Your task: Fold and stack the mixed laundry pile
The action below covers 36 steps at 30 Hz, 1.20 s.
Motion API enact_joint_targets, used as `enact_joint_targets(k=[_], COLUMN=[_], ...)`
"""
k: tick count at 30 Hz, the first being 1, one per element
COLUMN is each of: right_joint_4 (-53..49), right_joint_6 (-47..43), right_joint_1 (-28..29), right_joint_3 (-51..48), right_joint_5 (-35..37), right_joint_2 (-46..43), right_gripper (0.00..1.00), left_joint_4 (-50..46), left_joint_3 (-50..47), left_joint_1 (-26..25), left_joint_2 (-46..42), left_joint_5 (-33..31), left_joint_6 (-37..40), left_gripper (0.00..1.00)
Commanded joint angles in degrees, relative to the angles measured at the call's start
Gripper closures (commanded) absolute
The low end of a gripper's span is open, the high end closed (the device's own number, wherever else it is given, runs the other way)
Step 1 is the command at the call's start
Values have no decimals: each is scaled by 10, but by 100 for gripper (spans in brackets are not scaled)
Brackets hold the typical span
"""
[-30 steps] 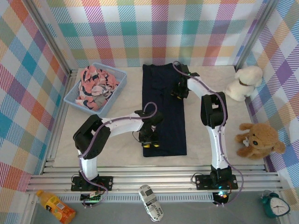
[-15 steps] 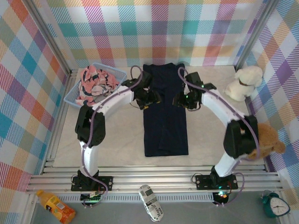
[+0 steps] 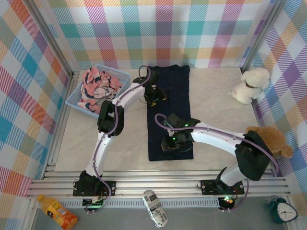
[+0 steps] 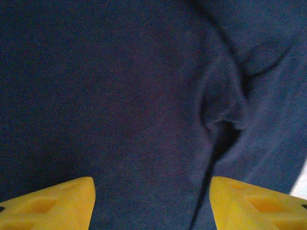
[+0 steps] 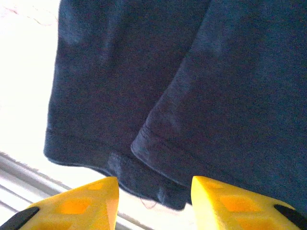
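Note:
The dark navy T-shirt [image 3: 169, 115] lies flat as a long folded strip down the middle of the table. My left gripper [image 3: 156, 97] hovers over its far left part, open, its yellow fingertips [image 4: 53, 203] wide apart above smooth navy cloth [image 4: 144, 96] with a crease to the right. My right gripper [image 3: 175, 146] is over the shirt's near end, also open. Its fingertips [image 5: 240, 203] straddle the layered hem [image 5: 158, 158] without touching it. The pink printed garment [image 3: 98, 86] sits bunched in the light blue basket [image 3: 73, 101] at the back left.
A white plush dog [image 3: 249, 84] and a brown plush bear [image 3: 266, 141] sit at the right side. Metal rails [image 3: 158, 179] run along the near edge. Beyond them lie an orange bottle [image 3: 57, 212], a remote [image 3: 156, 208] and a teal clock [image 3: 283, 211].
My left gripper has travelled from the shirt's near end to its far left part. My right gripper has swung from the far end down to the near hem. The shirt stays flat.

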Motion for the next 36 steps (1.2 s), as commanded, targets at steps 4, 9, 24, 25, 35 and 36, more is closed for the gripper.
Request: enact_joint_targets(k=[4, 9, 24, 25, 35, 36], right_joint_4=[25, 15, -49, -52, -60, -58], right_joint_6=[-20, -16, 32, 35, 47, 46], right_joint_1=[27, 51, 74, 77, 91, 93], right_joint_3=[45, 65, 62, 60, 35, 34], right_joint_5=[31, 61, 113, 112, 88, 84], right_joint_2=[70, 116, 76, 68, 45, 52], right_gripper=[55, 57, 94, 96, 100, 100], left_joint_4=[-32, -36, -28, -27, -29, -31], left_joint_3=[-20, -34, -51, -51, -46, -44], left_joint_1=[-3, -2, 8, 8, 13, 13], left_joint_2=[3, 4, 14, 14, 19, 20], left_joint_5=[1, -6, -5, -6, -4, -3], left_joint_6=[24, 29, 25, 24, 26, 28], left_gripper=[35, 35, 35, 35, 35, 34])
